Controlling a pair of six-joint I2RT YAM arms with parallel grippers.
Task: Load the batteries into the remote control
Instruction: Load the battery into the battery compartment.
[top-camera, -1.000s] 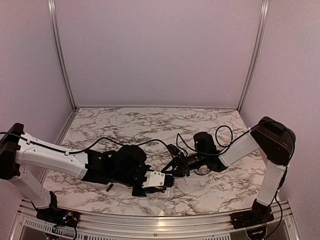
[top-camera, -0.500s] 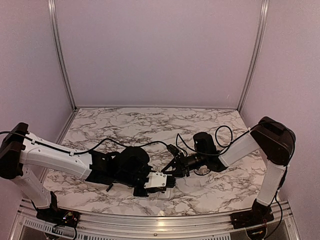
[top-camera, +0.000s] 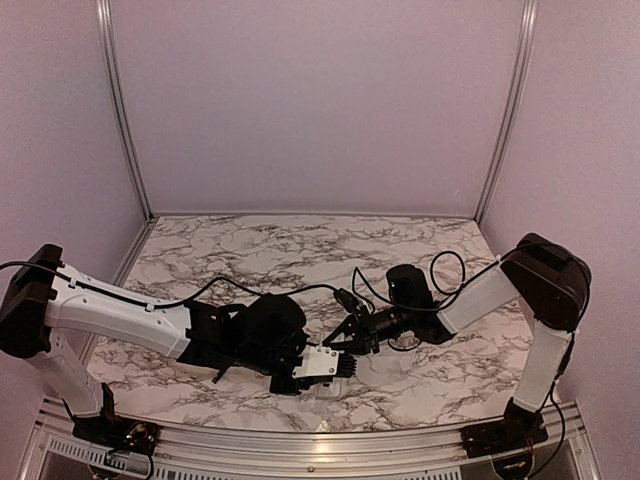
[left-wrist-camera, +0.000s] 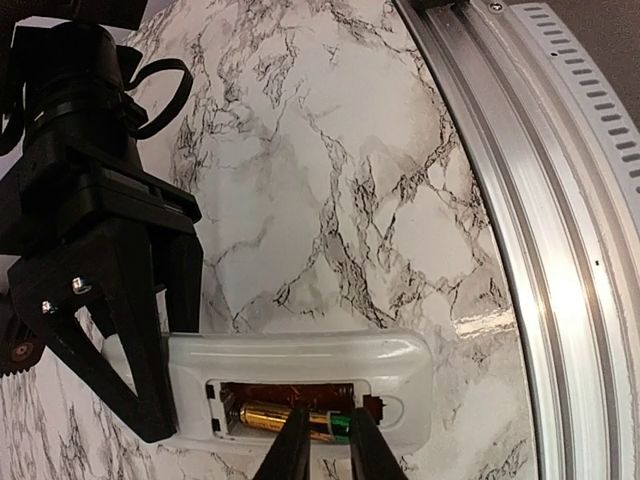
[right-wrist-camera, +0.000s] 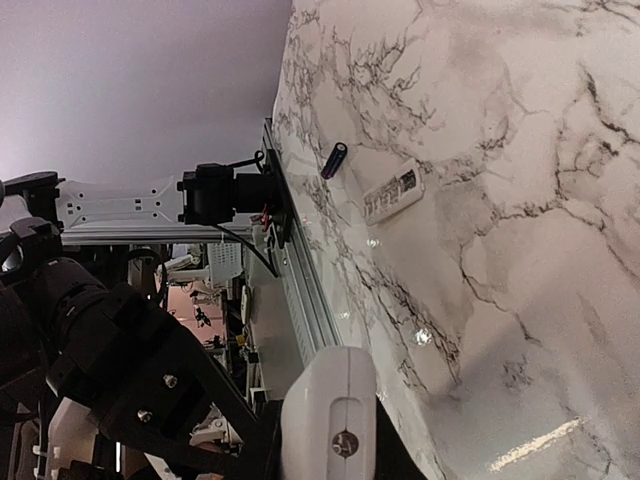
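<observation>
The remote control (left-wrist-camera: 300, 365) is slot-up, low over the tabletop (left-wrist-camera: 330, 180), gripped at one end by the right tool (left-wrist-camera: 170, 372). The left tool (left-wrist-camera: 327, 428), almost closed, is over the end of the gold battery (left-wrist-camera: 265, 418) in the slot (left-wrist-camera: 290, 394). Next it likely needs pressing flat.

Battery (left-wrist-camera: 270, 418) in remote (left-wrist-camera: 300, 362) slot; remote nr table (left-wrist-camera: 330, 150) front edge; 2nd battery (right-wrist-camera: 334, 160) leftward.

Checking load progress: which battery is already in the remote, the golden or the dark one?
The golden one, lying in the remote's open reddish slot at the left gripper's tips. The dark battery lies loose on the table.
</observation>
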